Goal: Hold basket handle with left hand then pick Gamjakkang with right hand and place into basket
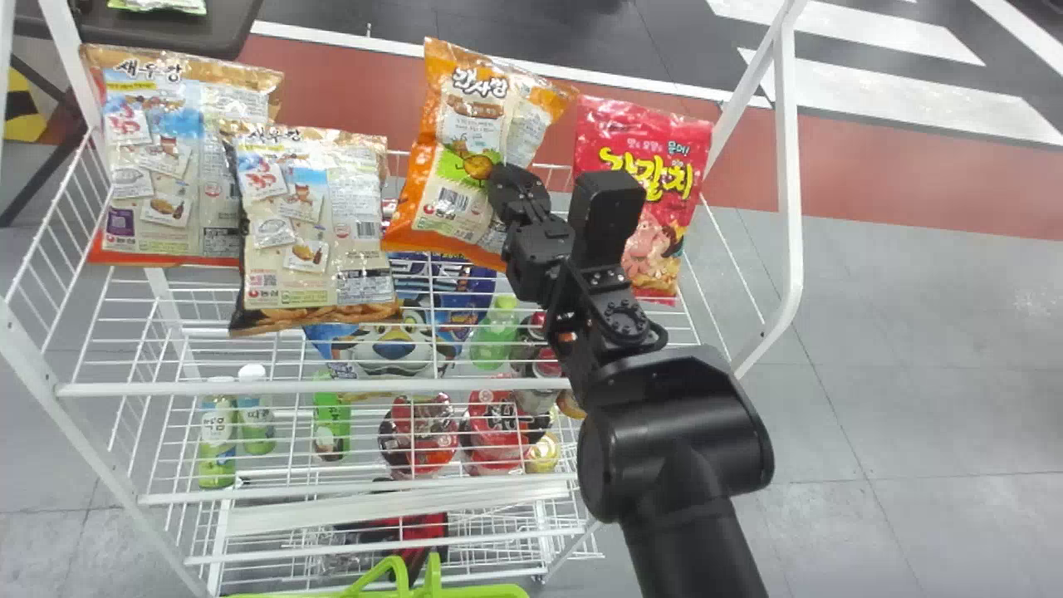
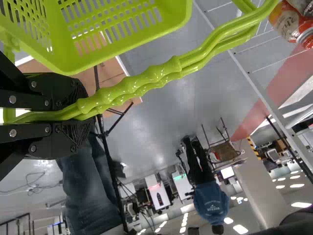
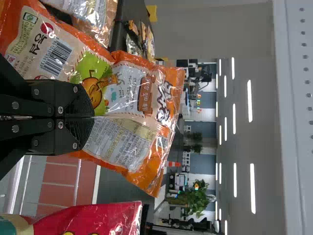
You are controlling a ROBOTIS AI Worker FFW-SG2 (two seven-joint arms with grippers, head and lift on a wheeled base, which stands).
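The Gamjakkang, an orange and cream glossy film bag [image 1: 457, 178], is at the far side of the top tier of the white wire rack [image 1: 315, 387]. Its long axis runs mainly from near to far, top end farther off and inclined to the right. The right gripper [image 1: 502, 189] [image 3: 91, 117] meets the bag from its right side, below mid-length. The fingers are closed, with the film creased between the tips: bag grasped.

The right arm is nearer the bag. The left gripper [image 2: 84, 117] is clenched on the ribbed lime-green plastic handle [image 2: 156, 73] of the slotted lime-green plastic basket [image 2: 122, 36] [image 1: 482, 591], located off the rack's near edge. Relative to the right gripper, the basket lies nearer the robot and slightly left.

Next step, as judged: raise the bag clear of the rack's wires, then bring it nearer and left over the basket opening. Caution: slack film may slip, or the lower end may catch on a wire. Placement remains to be done.

Top tier, left corner: two beige film snack bags [image 1: 307, 220]. Right corner: a red film snack bag [image 1: 685, 141]. Lower tiers: a blue film bag [image 1: 399, 340], a green bottle [image 1: 496, 336] and red lidded bowls [image 1: 419, 436]. Basket contents cannot be determined.
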